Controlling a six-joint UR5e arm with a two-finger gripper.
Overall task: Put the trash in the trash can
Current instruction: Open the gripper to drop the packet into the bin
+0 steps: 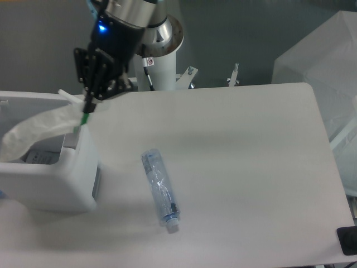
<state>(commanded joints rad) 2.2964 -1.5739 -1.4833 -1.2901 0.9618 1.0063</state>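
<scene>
The black two-finger pincer is positioned above the right rim of the large white rectangular plastic trash can, at the left side of the white counter. The pincer is clamped on one end of a flat translucent white plastic packet, which extends to the left and slightly downward over the open top of the trash can. A small green mark shows on the packet just below the fingertips. A blue indicator light is lit on the wrist section above the pincer (the arm enters from the top edge of the view).

Inside the trash can, a small white item with dark print lies on the bottom near the right wall; its identity cannot be determined. A grey panel is visible on the can's right side.

The crushed clear bluish plastic bottle lies on its side on the counter, to the right of the trash can and apart from it. Its white cap points toward the near edge of the counter.

The arm's white mounting column stands behind the far edge of the counter.
</scene>
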